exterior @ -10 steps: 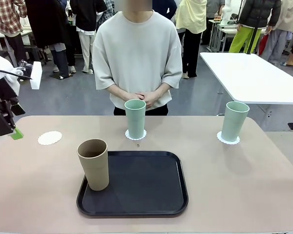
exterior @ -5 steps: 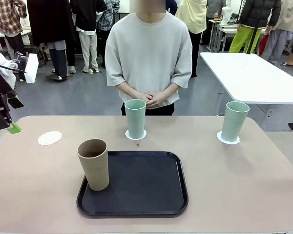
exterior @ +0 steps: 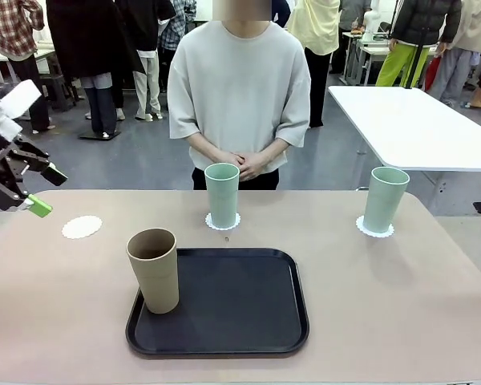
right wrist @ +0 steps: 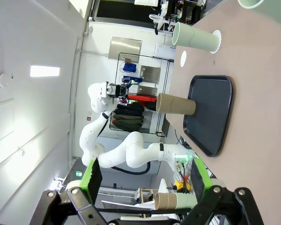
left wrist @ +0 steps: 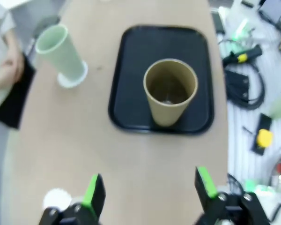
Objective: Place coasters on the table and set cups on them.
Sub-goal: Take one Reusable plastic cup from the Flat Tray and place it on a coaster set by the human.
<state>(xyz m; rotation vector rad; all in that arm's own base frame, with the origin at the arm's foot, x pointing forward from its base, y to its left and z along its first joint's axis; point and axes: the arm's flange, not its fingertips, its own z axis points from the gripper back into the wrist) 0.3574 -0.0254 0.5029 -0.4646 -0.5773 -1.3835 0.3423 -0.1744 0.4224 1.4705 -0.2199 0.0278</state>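
Watching the front feed, I see the left jaws raised over the left end of the bench (exterior: 401, 305), spread wide and empty, with one green pad (exterior: 38, 206) showing on the lower finger. Just beyond them a bare coaster (exterior: 82, 227) lies flat on the bench with no cup on it.

The tan cup (exterior: 153, 269) stands upright midway along the left side of the black tray (exterior: 232, 301), close to the tray's rim. One mint cup (exterior: 222, 195) sits on its coaster (exterior: 223, 222) just past the tray's far edge. The second mint cup (exterior: 384, 199) sits on another coaster (exterior: 374, 229), well off to the right. A person stands at the far side with clasped hands (exterior: 242, 163), and a white table (exterior: 417, 124) is behind on the right.

On my left wrist feed both green pads (left wrist: 92, 190) are wide apart with only bench surface between them. The tan cup is ahead on the tray, and the bare coaster is near one finger at the bottom edge.

My right wrist feed is rolled sideways. The right jaws are released too, their pads (right wrist: 91, 176) holding nothing. The tray, tan cup and one mint cup lie far off on the bench.
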